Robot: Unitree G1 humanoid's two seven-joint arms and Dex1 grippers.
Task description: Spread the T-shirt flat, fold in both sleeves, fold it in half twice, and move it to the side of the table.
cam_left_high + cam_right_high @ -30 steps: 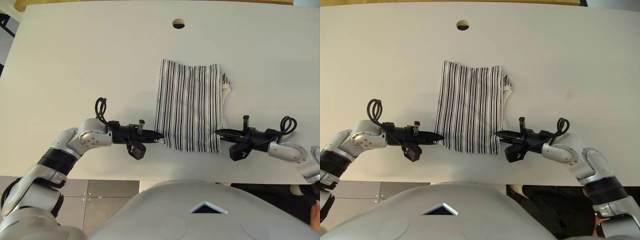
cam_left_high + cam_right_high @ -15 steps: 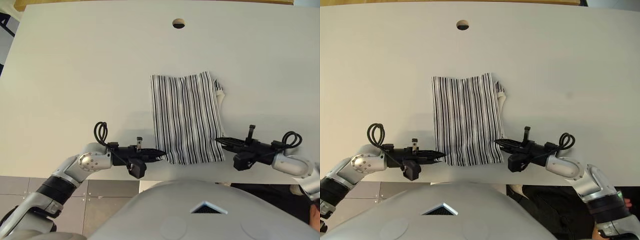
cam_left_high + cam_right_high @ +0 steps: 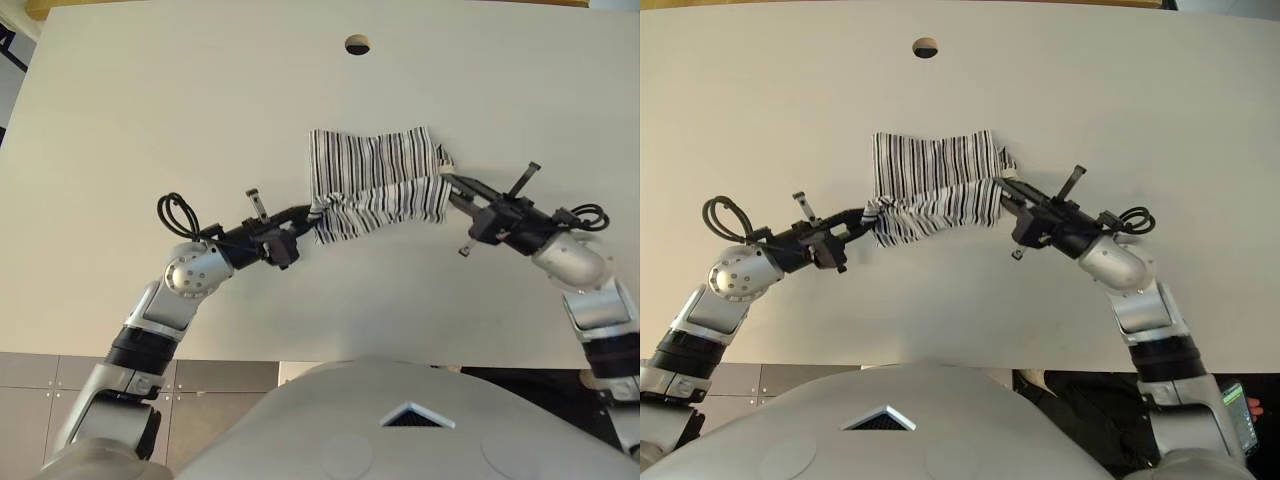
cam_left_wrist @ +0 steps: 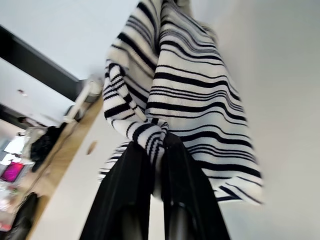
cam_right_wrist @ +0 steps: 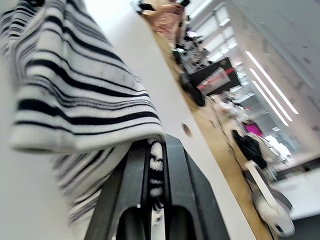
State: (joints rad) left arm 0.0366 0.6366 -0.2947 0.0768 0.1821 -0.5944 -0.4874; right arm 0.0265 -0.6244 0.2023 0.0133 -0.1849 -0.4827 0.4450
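The black-and-white striped T-shirt (image 3: pixel 375 185) is folded to a narrow panel with its sleeves tucked in, and its near half is lifted and doubled back toward the far half on the white table (image 3: pixel 200 120). My left gripper (image 3: pixel 314 210) is shut on the near left corner of the T-shirt (image 4: pixel 150 142). My right gripper (image 3: pixel 447 180) is shut on the near right corner of the T-shirt (image 5: pixel 152 152). Both corners hang a little above the tabletop, and the cloth sags between them.
A round cable hole (image 3: pixel 357 45) sits in the table at the far middle. Bare tabletop lies to the left and right of the shirt and between it and the near edge (image 3: pixel 330 355).
Both grippers have risen from the near edge and swung away from me, carrying the shirt's near hem up and over toward its far end. The shirt now looks half as long.
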